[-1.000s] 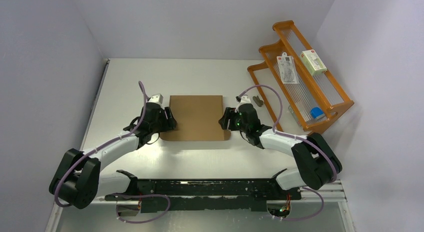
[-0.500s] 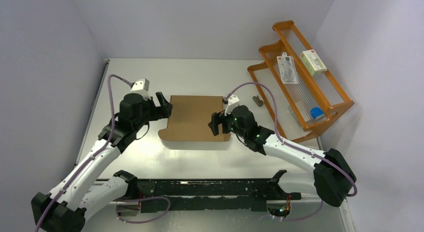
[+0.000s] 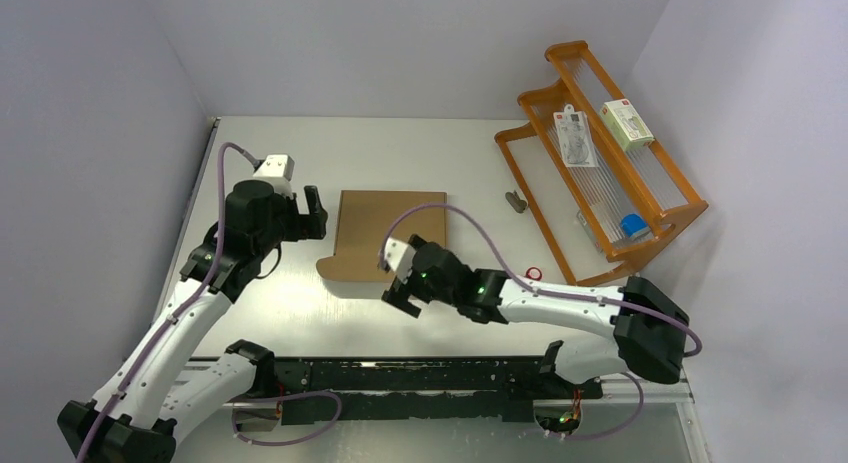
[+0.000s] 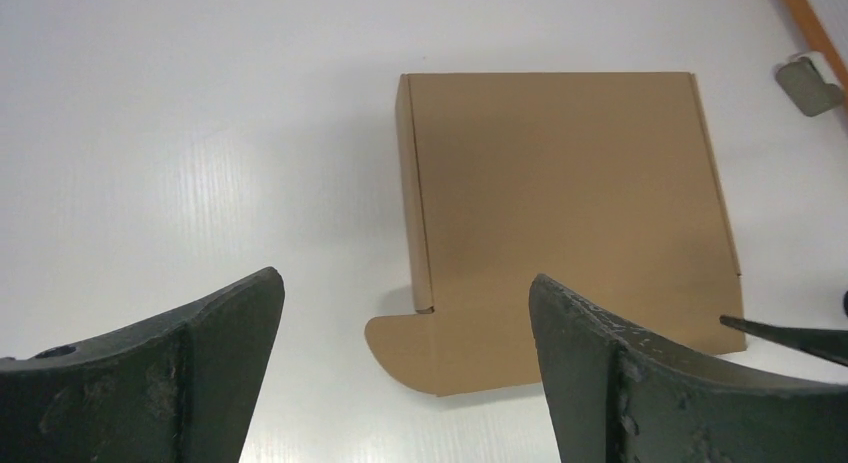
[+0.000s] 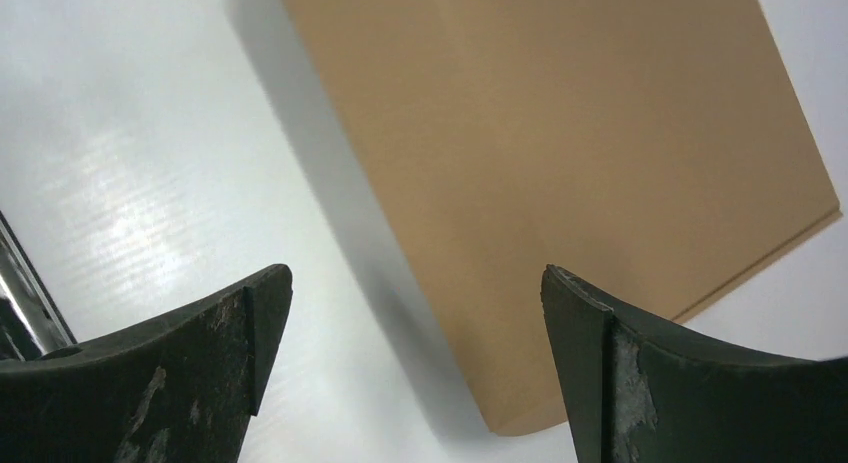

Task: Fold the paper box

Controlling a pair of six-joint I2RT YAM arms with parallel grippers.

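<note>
- A white table [image 3: 270, 303] stands between pale walls.
- The box [image 3: 392, 228] lies flat at mid-table, lid down, with a rounded flap [image 3: 335, 266] jutting from its near-left corner.
- Left gripper [image 3: 312, 213]: just off the box's left side, fingers spread, empty.
- Right gripper [image 3: 394, 286]: over the box's near edge, fingers spread, empty.
- Orange rack [image 3: 575, 48]: far right.

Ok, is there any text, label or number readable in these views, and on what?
Nothing can be read.
white-and-green carton on the wooden rack: red mark and print, too small to read.
hanging pack on the rack: print blurred.
paper box: plain brown, no print.
</note>
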